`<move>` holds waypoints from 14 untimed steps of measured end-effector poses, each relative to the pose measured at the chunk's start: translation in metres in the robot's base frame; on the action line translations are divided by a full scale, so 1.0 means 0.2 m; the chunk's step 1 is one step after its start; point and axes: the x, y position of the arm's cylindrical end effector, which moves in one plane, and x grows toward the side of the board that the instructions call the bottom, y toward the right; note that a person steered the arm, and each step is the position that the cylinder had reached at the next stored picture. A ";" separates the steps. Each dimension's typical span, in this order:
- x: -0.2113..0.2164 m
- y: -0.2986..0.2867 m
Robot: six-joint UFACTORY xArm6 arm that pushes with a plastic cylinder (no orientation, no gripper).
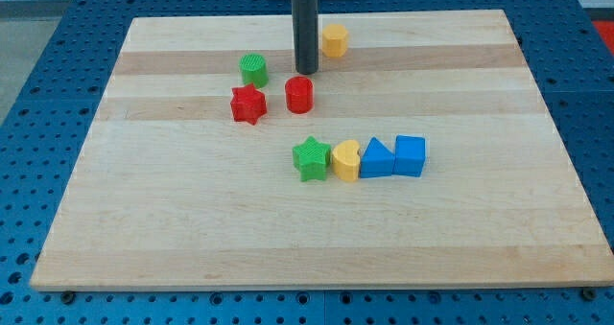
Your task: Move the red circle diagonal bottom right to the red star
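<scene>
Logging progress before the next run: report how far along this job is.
Done: nothing placed yet; the red cylinder block sits level with the red star block, on its right. In hand: my tip stands just above the cylinder, toward the view's top. Left: push it down to the star's bottom right.

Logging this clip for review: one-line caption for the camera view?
My tip sits just above the red circle, right of the red star, on the wooden board.

Pale wooden board (317, 239) on blue perforated surface (38, 76).
</scene>
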 end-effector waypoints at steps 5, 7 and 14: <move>0.08 -0.07; 0.19 -0.07; 0.35 -0.07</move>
